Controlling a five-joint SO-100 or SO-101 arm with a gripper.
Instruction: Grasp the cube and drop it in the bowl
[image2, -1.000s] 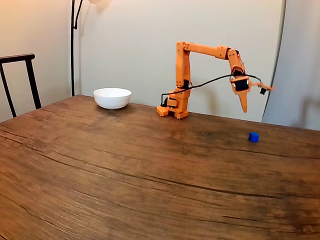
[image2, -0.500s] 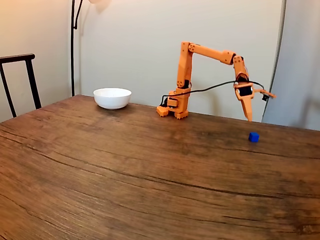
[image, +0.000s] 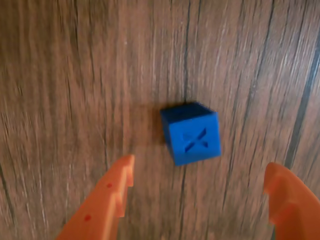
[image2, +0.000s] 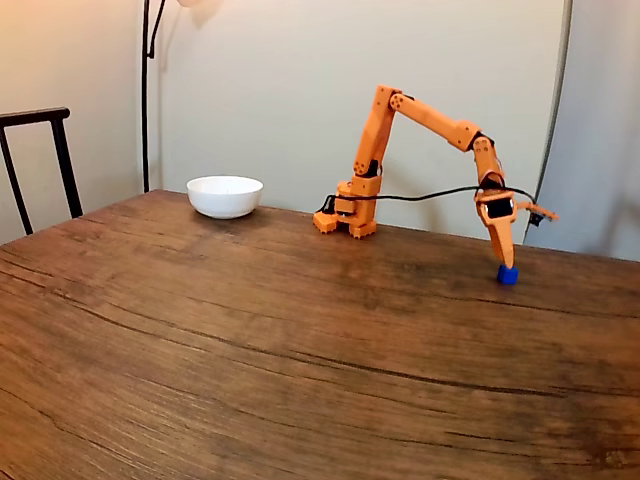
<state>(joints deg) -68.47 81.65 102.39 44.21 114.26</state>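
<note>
Gripper (image: 200, 182): jaws spread wide, empty, poised directly above the cube (image: 191, 132). Cube: blue, resting on the wooden table (image2: 250, 340), lying between and just ahead of the two fingertips in the wrist view, slightly skewed to the jaw line. Bowl (image2: 225, 195): white, well apart, across the table, left in the fixed view.

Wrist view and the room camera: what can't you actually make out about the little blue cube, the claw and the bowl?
- The bowl, fixed view: its inside is hidden by its near wall.
- The cube: in the fixed view it is too small to show any face detail.
- The gripper, wrist view: the fingers are cut off by the bottom edge. In the fixed view the gap is hidden, as the fingers line up side-on.
- Table grain, wrist view: blurred.
</note>
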